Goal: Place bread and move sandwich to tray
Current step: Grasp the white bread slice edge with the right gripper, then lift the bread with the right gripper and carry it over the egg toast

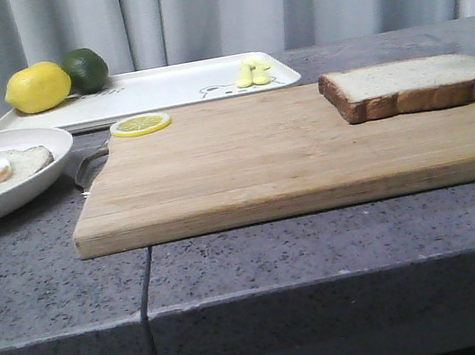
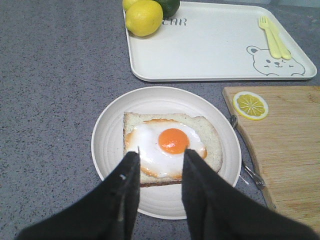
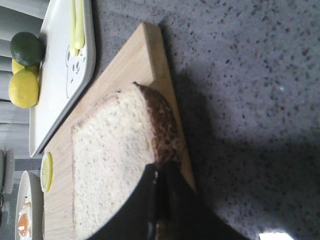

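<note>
The bread (image 1: 411, 85) lies flat at the right rear of the cutting board (image 1: 289, 155), right of frame centre. The right gripper (image 3: 159, 200) meets the slice's near edge, one finger over its face; it is clamped. The left gripper (image 2: 159, 160) hangs spread above the sandwich (image 2: 170, 147), at the frame's left. The tray (image 1: 168, 87) lies behind.
</note>
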Available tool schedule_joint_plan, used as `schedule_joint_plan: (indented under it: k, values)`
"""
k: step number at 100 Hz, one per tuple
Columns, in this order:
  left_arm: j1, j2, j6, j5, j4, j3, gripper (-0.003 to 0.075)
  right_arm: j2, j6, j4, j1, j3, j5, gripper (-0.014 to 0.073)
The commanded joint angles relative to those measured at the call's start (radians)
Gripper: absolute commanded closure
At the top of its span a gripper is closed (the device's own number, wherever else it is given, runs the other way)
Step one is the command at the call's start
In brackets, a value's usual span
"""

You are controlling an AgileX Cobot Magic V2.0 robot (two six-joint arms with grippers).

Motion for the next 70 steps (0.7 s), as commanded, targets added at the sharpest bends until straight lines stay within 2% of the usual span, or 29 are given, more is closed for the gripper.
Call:
schedule_joint_plan:
  k: [1, 23, 46, 58, 70]
  values:
    - [-0.006, 0.006, -0.002, -0.065, -0.015, -0.034, 0.0535, -0.046, 0.004, -0.007, 0.002, -0.001, 0.01, 0.0654]
    - [-0.006, 0.006, -0.002, -0.065, -0.015, -0.034, 0.0535, -0.154, 0.022, 0.034, 0.002, -0.051, 0.057, 0.0654]
    - [-0.006, 0.006, -0.002, -0.065, -0.015, -0.034, 0.0535, -0.274, 0.103, 0.06, 0.002, -0.135, 0.07, 0.0654]
    - [-0.006, 0.006, -0.002, -0.065, -0.015, -0.034, 0.0535, -0.313, 0.133, 0.128, 0.007, -0.166, 0.087, 0.0654]
    - [-0.006, 0.006, -0.002, -0.065, -0.015, -0.034, 0.0535, -0.327, 0.148, 0.183, 0.067, -0.178, 0.065, 0.0654]
